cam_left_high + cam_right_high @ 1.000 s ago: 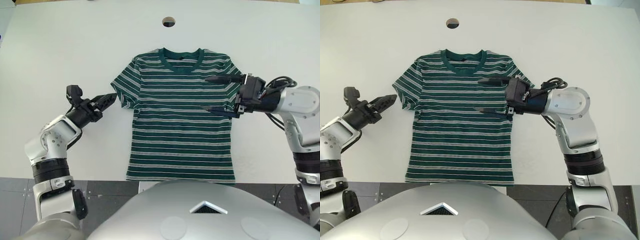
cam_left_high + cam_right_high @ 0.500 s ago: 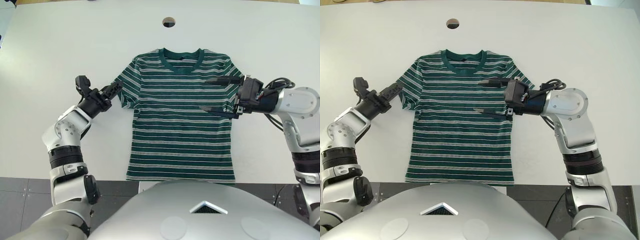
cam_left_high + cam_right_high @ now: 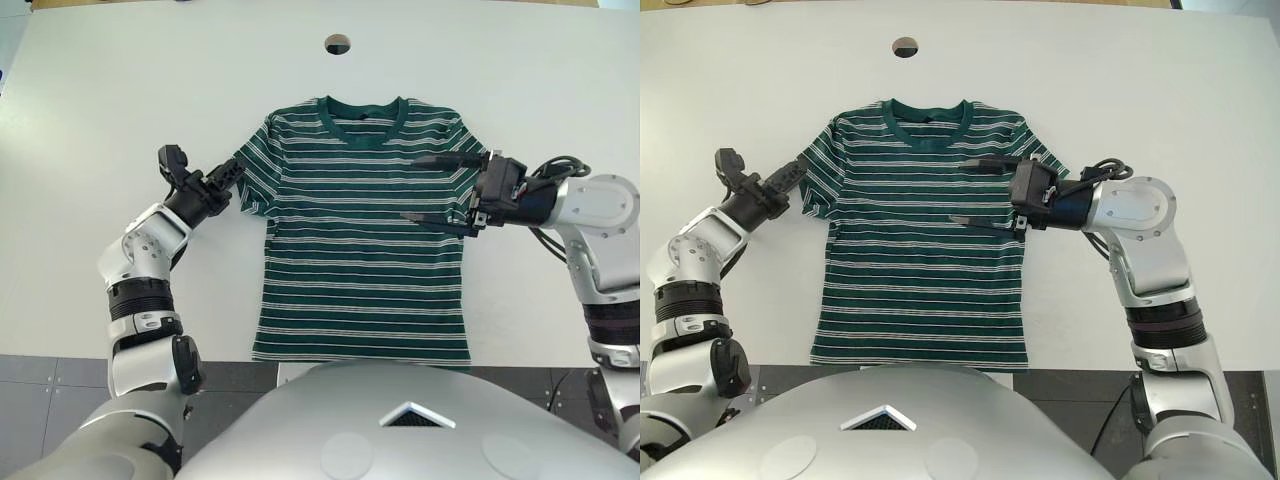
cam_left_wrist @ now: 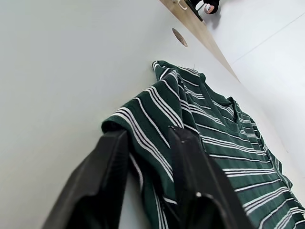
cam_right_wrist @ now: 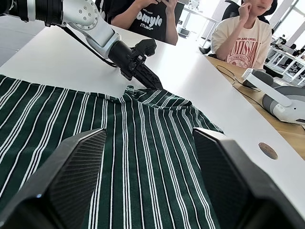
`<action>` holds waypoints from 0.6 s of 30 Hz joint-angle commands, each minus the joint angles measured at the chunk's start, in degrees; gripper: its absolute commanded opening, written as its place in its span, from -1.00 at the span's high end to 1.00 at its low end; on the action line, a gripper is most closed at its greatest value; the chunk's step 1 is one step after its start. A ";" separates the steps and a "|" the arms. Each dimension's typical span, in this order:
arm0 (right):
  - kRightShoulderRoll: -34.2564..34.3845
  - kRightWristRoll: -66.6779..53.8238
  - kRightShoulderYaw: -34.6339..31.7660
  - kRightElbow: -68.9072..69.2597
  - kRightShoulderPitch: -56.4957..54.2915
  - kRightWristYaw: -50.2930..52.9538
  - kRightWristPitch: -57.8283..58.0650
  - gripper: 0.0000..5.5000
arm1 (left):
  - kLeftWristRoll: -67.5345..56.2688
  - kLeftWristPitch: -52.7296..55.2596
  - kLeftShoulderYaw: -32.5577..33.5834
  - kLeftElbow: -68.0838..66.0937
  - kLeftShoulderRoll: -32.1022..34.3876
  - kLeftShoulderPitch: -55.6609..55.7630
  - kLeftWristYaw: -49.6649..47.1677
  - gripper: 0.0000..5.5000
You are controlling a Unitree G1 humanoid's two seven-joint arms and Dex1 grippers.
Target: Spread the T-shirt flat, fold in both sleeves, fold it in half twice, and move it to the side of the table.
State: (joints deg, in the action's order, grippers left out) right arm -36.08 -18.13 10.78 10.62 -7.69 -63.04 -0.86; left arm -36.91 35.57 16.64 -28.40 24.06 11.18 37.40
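Broadly, one smooth white tabletop (image 3: 120, 90) carries everything. One T-shirt (image 3: 360, 260) lies spread flat at its middle, collar toward the far side and hem at the near edge. It is dark green cloth with thin white stripes, a plain green round collar and two short sleeves. Two black pincers are at the shirt, each with two tapered fingers. The right pincer (image 3: 410, 187) hangs over the shirt's right chest beside the sleeve, its fingers wide apart and their inner pads finely gridded. The left pincer (image 3: 232, 170) is at the left sleeve's hem, fingers apart with the slightly rumpled hem between them. One small round hole (image 3: 338, 44) sits in the tabletop beyond the collar.
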 commanded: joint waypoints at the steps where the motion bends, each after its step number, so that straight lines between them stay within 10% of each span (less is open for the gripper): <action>1: 0.29 0.63 0.12 -0.47 -1.00 -0.25 -0.53 -0.21 | 3.37 1.32 -1.51 -3.61 -0.82 -2.68 -1.36 0.76; 18: 2.31 1.31 0.57 -3.76 -3.02 -0.18 -2.01 -0.21 | 3.59 1.68 -1.42 -3.00 0.72 -1.30 0.91 0.95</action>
State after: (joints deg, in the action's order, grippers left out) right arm -34.04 -17.12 11.36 6.98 -9.85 -63.05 -2.26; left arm -35.41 34.92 16.39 -30.62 24.52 12.49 38.58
